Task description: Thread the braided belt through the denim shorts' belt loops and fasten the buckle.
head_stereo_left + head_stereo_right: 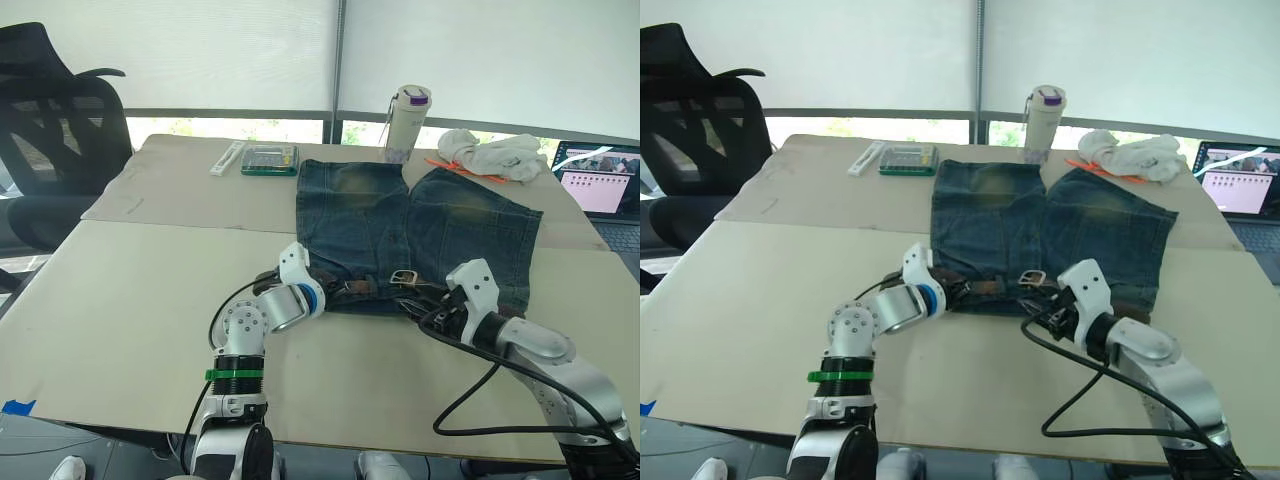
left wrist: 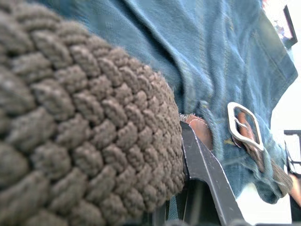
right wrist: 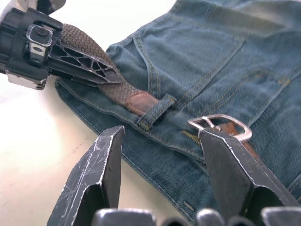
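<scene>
The denim shorts (image 1: 410, 225) lie flat on the table with the waistband toward me. The braided belt (image 3: 101, 70) runs along that waistband, and its brown leather tip passes under one of the belt loops (image 3: 157, 111). My left gripper (image 1: 330, 288) is shut on the braided belt just left of that loop; the strap shows large in the left wrist view (image 2: 80, 122). The buckle (image 3: 219, 125) lies on the waistband right of the loop. My right gripper (image 3: 161, 133) hovers open over loop and buckle, with nothing between its fingers (image 3: 106, 165).
At the table's far edge stand a white bottle with a purple lid (image 1: 407, 122), a crumpled white cloth (image 1: 495, 155), a green calculator-like box (image 1: 268, 158) and a white bar (image 1: 227, 157). A laptop (image 1: 598, 180) sits at the far right. A black office chair (image 1: 50, 140) is at the left.
</scene>
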{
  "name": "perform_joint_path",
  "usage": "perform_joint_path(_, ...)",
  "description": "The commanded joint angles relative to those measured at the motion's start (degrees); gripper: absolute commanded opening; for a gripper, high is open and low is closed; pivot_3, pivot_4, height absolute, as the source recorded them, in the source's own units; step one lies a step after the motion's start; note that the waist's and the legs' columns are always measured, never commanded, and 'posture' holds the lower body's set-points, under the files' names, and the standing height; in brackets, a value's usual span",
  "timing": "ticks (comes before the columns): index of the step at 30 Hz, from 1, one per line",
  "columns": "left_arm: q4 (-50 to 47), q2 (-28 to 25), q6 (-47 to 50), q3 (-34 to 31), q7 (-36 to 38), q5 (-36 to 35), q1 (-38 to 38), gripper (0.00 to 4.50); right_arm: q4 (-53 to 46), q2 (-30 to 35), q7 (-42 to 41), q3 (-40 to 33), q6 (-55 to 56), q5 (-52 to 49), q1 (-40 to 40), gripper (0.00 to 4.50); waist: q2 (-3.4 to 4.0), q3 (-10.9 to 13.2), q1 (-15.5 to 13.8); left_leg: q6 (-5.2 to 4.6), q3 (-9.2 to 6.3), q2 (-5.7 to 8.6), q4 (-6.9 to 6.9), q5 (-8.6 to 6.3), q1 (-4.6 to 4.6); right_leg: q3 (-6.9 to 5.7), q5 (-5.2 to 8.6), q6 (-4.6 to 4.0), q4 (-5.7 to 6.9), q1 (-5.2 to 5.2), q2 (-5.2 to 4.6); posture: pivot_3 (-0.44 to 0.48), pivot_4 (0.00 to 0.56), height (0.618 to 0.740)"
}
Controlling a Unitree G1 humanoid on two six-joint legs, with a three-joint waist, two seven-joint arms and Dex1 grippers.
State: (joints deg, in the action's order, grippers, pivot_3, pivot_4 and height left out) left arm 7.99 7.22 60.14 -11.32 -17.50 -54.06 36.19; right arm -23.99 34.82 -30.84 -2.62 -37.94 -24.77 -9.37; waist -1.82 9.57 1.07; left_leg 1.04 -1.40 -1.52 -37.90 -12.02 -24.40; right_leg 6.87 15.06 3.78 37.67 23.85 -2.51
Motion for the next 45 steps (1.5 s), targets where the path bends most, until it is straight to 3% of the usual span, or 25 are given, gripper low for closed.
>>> perform_joint_path(1,2.1,3.3,-1.0,1.3,3.2,0.7,4.0,0.0,0.1,-0.9,1.3,0.9,-1.5,0.9,-2.9,2.81,0.0,0.0,0.0,0.0,0.0,0.0,0.0,0.0,0.01,0.0,0.0,0.0,0.0,-0.01,0.0,0.0,0.15,0.737)
perform_joint_path(8,3.2,2.9,-1.3,2.4,7.9,1.7,7.0,0.0,3.2,-4.5,4.5,1.0,-5.2,1.0,-5.9,2.81,0.0,0.0,-0.2,0.0,-0.01,0.01,0.0,0.0,0.01,-0.01,0.0,0.01,-0.04,-0.04,-0.02,0.0,0.15,0.737)
perform_joint_path(19,3.7,2.4,-1.6,5.6,12.9,5.5,5.4,0.0,8.8,-14.4,14.3,-5.2,-19.2,-2.6,-9.9,2.81,0.02,0.0,-0.2,0.0,-0.03,0.02,0.01,0.0,-0.01,-0.01,-0.01,0.01,-0.04,-0.04,-0.04,0.0,0.15,0.737)
perform_joint_path(28,4.5,2.7,-2.3,4.9,13.8,7.6,4.8,0.0,9.3,-14.3,15.3,-4.4,-21.7,-1.8,-10.0,2.81,0.03,0.0,-0.2,0.0,-0.03,0.02,0.01,0.0,0.02,-0.02,-0.01,0.01,-0.03,-0.06,-0.03,0.0,0.15,0.737)
perform_joint_path(31,4.6,2.7,-2.4,4.8,13.9,7.9,4.6,0.0,8.4,-16.3,15.1,-5.8,-23.5,-4.4,-9.9,2.09,0.03,0.0,-0.1,0.0,-0.03,0.02,0.01,0.0,0.04,-0.03,-0.01,0.01,-0.04,-0.1,-0.03,0.0,0.15,0.737)
perform_joint_path(36,4.9,2.3,-2.9,4.2,14.2,8.7,4.6,0.0,7.8,-20.0,16.0,-12.0,-26.1,-8.9,-10.8,0.24,0.03,0.0,0.1,0.0,-0.04,0.0,0.01,0.0,0.06,-0.03,-0.01,0.01,-0.02,-0.1,-0.02,0.0,0.15,0.737)
perform_joint_path(37,5.0,2.3,-2.9,4.1,14.2,8.9,4.6,0.0,7.7,-20.2,16.0,-12.8,-26.5,-9.4,-11.0,0.06,0.03,0.0,0.1,0.0,-0.04,0.0,0.02,0.0,0.06,-0.03,-0.01,0.01,-0.01,-0.1,-0.02,0.0,0.15,0.737)
perform_joint_path(45,5.5,2.4,-3.0,3.9,14.9,9.8,4.7,0.0,7.0,-21.6,16.3,-15.9,-27.4,-14.2,-12.2,0.06,0.04,0.0,0.2,0.0,-0.04,0.0,0.02,0.0,0.05,-0.04,-0.01,0.01,-0.02,-0.1,-0.02,0.0,0.15,0.737)
